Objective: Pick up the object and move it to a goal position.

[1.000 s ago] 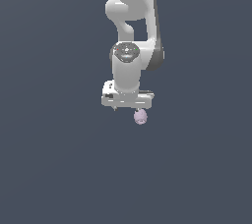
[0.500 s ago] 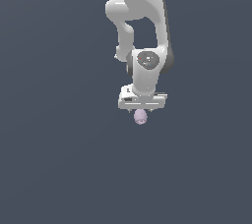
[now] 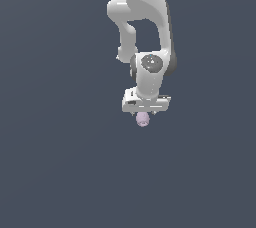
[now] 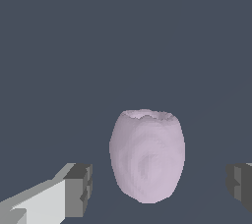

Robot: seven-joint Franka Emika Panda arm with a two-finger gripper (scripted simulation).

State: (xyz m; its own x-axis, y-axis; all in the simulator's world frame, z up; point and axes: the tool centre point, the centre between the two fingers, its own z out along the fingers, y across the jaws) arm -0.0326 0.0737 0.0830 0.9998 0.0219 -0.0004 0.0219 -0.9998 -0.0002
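Dark grey-blue is seen everywhere behind the arm, and no edge of the surface (image 3: 60, 172) can be made out. The white end effector (image 3: 144, 117) is pointed down, with the object (image 3: 143, 119) seen just under it in the exterior view. In the wrist view the pale lilac-pink object (image 4: 147, 156) is seen between the two dark fingertips (image 4: 81, 188), with a gap left on each side. So the end effector is spread wide and nothing is held yet. It is likely placed this way so that the fingers can be closed on both sides of the lump. Ring marks can be seen on the lump. No writing, label or brand can be read anywhere.
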